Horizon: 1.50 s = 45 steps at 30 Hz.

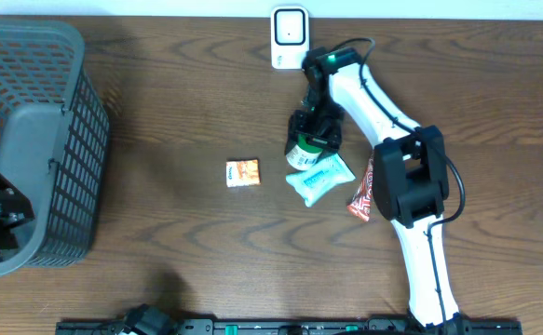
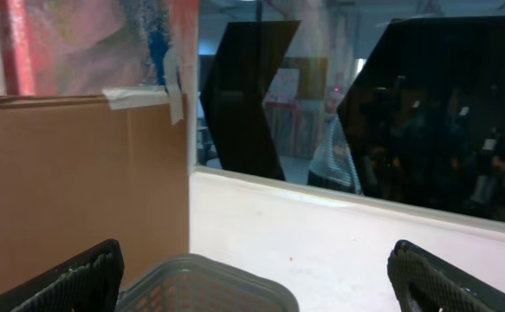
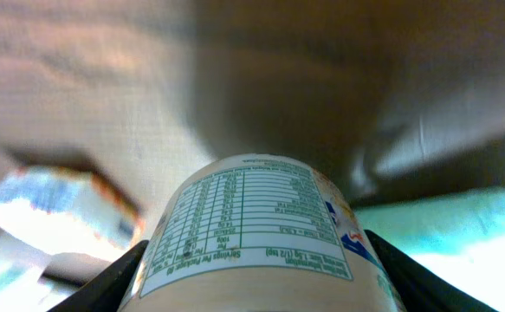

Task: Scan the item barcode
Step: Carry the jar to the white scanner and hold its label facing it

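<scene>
Right wrist view has the jar (image 3: 252,234) filling the lower middle, its printed nutrition table turned to the camera. The right pincer (image 3: 254,282) is grasping it, with a dark finger (image 3: 105,282) tight against each side. From overhead, that pincer (image 1: 314,128) stands over the jar (image 1: 300,152), whose green end peeks out just beneath it above the wooden counter (image 1: 178,84). Whether the jar rests on the wood or is lifted, I cannot tell.

Just behind the pincer, toward the arm's base, lies a pale blue packet (image 1: 319,177). A red packet (image 1: 360,197) lies beside that, partly under the arm. A small orange box (image 1: 242,173) lies to the pincer's left. A white scanner (image 1: 290,37) stands near, ahead of the pincer at the counter's back edge. A grey basket (image 1: 66,112) sits well apart, far left. The left pincer (image 2: 252,277) is spread wide, released, with its fingers (image 2: 70,282) at the lower corners and the basket's rim (image 2: 209,282) below it.
</scene>
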Motion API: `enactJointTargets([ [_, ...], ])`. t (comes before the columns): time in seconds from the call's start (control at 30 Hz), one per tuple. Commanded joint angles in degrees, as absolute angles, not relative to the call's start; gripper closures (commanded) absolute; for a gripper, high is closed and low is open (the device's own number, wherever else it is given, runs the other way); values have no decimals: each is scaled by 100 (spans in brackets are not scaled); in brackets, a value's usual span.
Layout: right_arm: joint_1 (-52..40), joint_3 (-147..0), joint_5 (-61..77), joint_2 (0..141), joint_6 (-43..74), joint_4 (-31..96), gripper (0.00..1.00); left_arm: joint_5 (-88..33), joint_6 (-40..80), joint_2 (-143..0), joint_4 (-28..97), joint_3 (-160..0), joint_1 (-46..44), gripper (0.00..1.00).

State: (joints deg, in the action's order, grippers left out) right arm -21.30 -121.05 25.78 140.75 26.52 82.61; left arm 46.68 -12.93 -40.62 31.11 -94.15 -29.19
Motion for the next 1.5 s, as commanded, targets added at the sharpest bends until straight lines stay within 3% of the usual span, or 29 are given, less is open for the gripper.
enactJointTargets([
  [0.0,-1966,-12374,3625,14101,2248,8646,58,4698,-1319,-4014,3103,-9384,-2707,2],
  [0.33,-1516,-12376,5540,14101,1146,9603,57,4696,-716,-4014,3035,-9236,-1997,2],
  [1.03,-1511,-12374,5489,14101,1061,9751,55,4703,-720,-4018,2980,-9231,-1859,2],
  [1.47,-1455,-12490,4292,14101,1066,9472,54,4700,-502,-3706,3061,-9209,-1859,2],
])
